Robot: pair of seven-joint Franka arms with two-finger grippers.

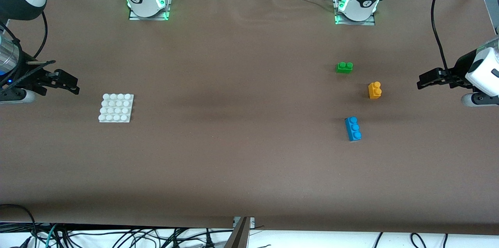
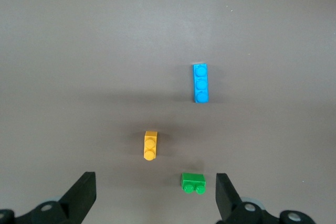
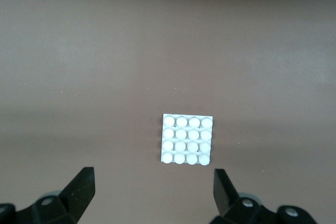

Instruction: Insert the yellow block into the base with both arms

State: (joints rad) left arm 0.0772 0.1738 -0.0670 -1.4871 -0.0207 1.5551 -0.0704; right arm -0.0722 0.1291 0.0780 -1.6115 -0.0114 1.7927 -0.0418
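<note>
The yellow block (image 1: 374,90) (image 2: 150,145) lies on the brown table toward the left arm's end, studs up. My left gripper (image 1: 422,80) (image 2: 156,192) hangs open over the table at that end, apart from the block, with nothing between its fingers. The white base (image 1: 116,107) (image 3: 187,139) lies flat toward the right arm's end. My right gripper (image 1: 73,84) (image 3: 154,190) hovers open and empty over the table beside the base, not touching it.
A green two-stud brick (image 1: 344,67) (image 2: 193,183) sits farther from the front camera than the yellow block. A blue three-stud brick (image 1: 353,128) (image 2: 200,83) sits nearer. Wide bare tabletop separates the bricks from the base. Cables lie past the table's front edge (image 1: 241,226).
</note>
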